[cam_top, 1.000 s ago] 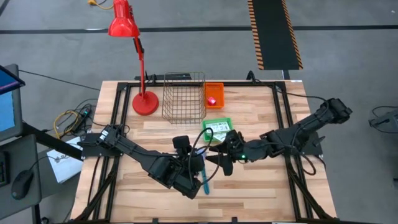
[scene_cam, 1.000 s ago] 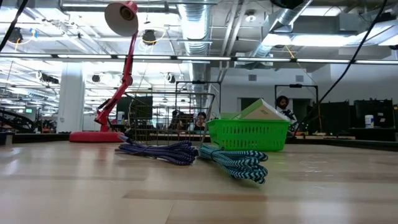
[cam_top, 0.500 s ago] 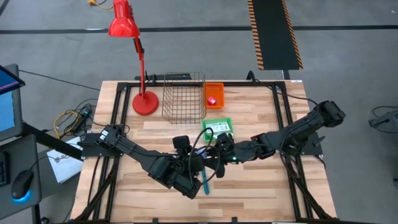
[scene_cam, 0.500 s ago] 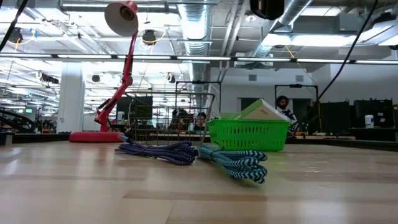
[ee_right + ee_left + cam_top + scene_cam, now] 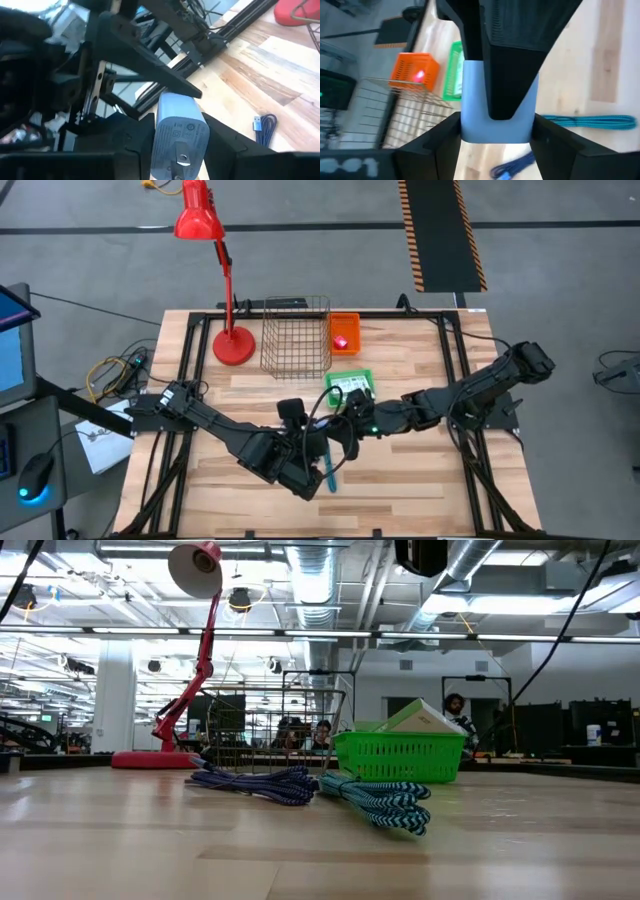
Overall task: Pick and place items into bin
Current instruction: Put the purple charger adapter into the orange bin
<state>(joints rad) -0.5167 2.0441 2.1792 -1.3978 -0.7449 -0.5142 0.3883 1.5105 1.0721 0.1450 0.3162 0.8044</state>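
The pale-blue cube, a small plug block with metal prongs, is held in the air between both grippers over the table's middle. My left gripper reaches in from the left and my right gripper from the right, and both are shut on it. A teal cord and a dark blue cord lie on the wood below. White cards stand in the green basket. The pink cube rests in the orange bin. My left gripper pinches the pale-blue cube between its two fingers, on two opposite sides of one end. The cube is lifted clear of the table. My right gripper pinches the same cube on two opposite sides, coming from the table's right, roughly level. The pronged face points back at its wrist, and the left gripper's fingers hold the far end.
A wire basket and a red desk lamp stand toward the far edge, beside the orange bin. The cords lie just under the two grippers. Bare wood lies along the near edge and the right side. People show in the room beyond.
My right gripper has moved toward the table's left, closing in on my left gripper and the cube it holds. The left arm has kept still, and the cords and baskets have not moved.
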